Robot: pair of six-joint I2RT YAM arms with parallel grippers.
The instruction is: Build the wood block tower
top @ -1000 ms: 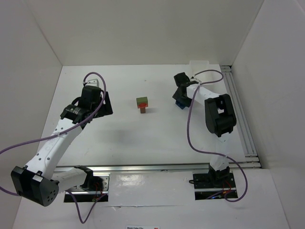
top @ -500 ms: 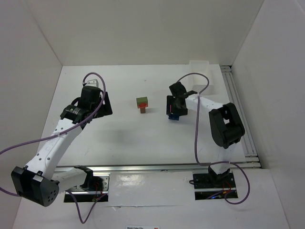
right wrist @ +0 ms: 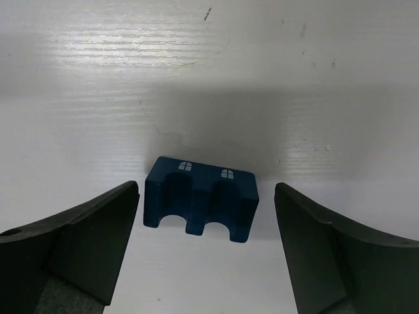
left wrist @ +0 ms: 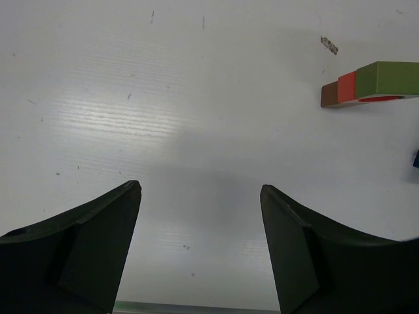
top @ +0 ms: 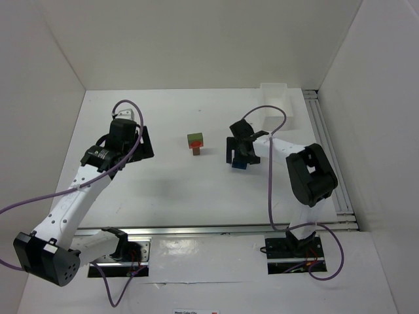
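L arm (top: 72,196) stretches fwd from its base at near-left, wrist bent so the L pincer (top: 145,141) faces toward the centre. Its two dark fingers (left wrist: 85,248) are spread wide, gripping nothing. R arm (top: 306,175) is folded at the elbow w/ forearm reaching left and wrist tipped down — R pincer (top: 238,156) hangs low, fingers (right wrist: 78,242) wide apart, neither pad in contact w/ anything.

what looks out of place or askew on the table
Only the blue notched block: it lies on the table to the right of the brown, red and green tower, slightly crooked between the right hand's open fingers, touching neither. The tower itself looks straight; nothing is spilled or damaged.
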